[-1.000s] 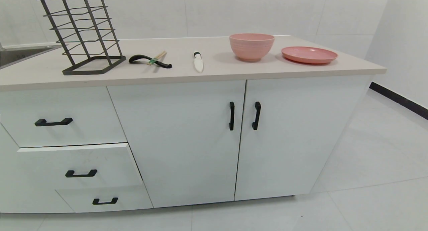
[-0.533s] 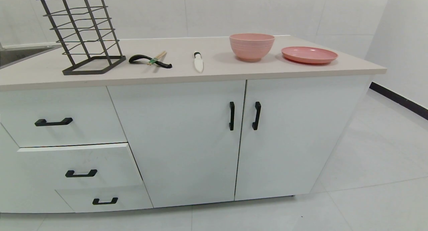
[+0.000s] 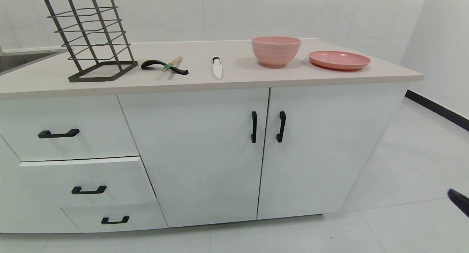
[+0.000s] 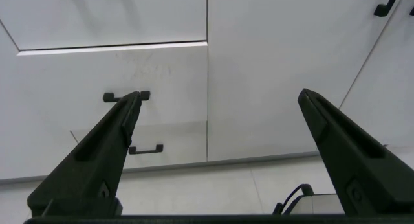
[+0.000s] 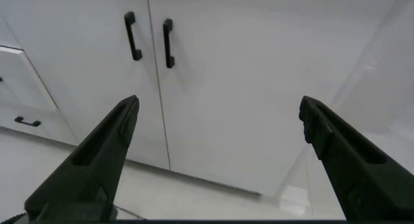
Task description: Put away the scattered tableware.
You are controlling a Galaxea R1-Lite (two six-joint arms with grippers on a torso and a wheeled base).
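On the countertop [image 3: 329, 75] in the head view stand a pink bowl [image 3: 276, 51] and, to its right, a flat pink plate [image 3: 339, 60]. Left of the bowl lies a white knife [image 3: 217, 67] with a black handle end. Further left, a black spoon [image 3: 163, 66] lies across a pair of wooden chopsticks [image 3: 173, 62]. My left gripper [image 4: 220, 98] is open, low down in front of the drawers. My right gripper [image 5: 220, 104] is open too, facing the double cabinet doors. One of the right gripper's fingers [image 3: 460, 202] shows at the head view's lower right edge.
A tall black wire rack [image 3: 89, 33] stands at the counter's left, beside a sink [image 3: 22, 59]. Below are three drawers with black handles [image 3: 58, 133] and two cabinet doors with vertical handles [image 3: 280, 126]. Open tiled floor [image 3: 403, 216] spreads to the right.
A dark finger of my right gripper has come into the head view at the lower right edge. The tableware on the counter has not moved.
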